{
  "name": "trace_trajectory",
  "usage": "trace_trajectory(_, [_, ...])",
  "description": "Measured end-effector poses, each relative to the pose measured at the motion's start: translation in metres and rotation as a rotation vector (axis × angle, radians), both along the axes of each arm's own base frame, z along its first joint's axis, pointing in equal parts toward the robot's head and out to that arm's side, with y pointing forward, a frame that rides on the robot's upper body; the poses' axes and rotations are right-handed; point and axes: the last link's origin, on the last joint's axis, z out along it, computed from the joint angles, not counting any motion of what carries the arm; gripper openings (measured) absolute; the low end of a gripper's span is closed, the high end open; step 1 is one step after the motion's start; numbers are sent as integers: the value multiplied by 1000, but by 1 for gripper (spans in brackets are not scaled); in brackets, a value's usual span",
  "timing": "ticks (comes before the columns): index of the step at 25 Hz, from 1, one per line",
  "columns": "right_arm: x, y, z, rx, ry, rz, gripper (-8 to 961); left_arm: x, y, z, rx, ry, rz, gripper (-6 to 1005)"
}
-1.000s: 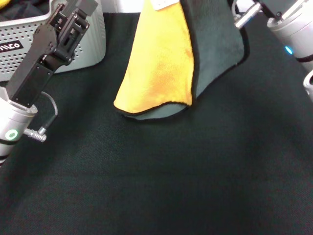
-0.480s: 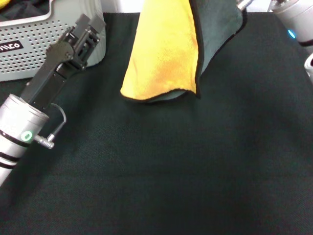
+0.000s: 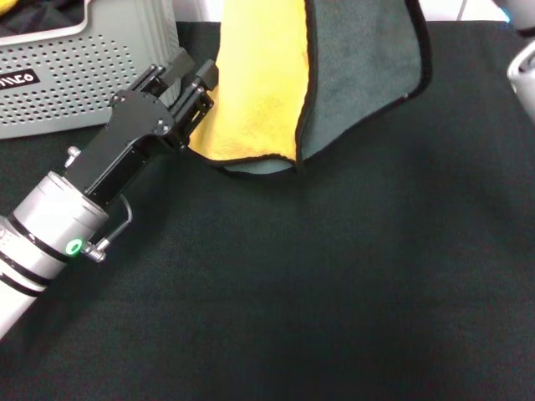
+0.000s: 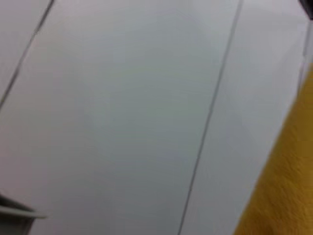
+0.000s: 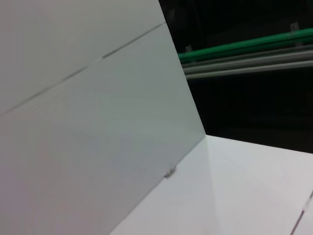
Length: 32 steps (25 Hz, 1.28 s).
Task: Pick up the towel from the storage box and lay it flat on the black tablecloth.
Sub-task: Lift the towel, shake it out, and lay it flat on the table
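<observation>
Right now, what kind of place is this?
Probably a robot test bench, not a home: a black tablecloth covers the work surface, a perforated storage box stands at its edge, and plain white panels surround it.

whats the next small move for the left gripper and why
Probably ease the left gripper onto the yellow lower corner of the towel and pinch it. The towel hangs folded from above, its bottom edge just over the black tablecloth, so that corner needs pulling outward to spread it flat.

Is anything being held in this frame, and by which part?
The towel hangs from above the head view, so its hold point is out of sight. The left tool is at its yellow lower edge; a grip cannot be told.
</observation>
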Motion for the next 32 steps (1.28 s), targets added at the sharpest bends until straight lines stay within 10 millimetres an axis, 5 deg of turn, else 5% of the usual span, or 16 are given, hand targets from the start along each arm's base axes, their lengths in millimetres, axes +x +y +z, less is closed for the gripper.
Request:
trace_trajectory(13, [-15,23,12,68,-26,-69,6,11,-18,4,31,-13,-134,525])
trace_trajectory(32, [-36,39,7,77,-62,-85,6,22,8,-23,36,165,-100,520])
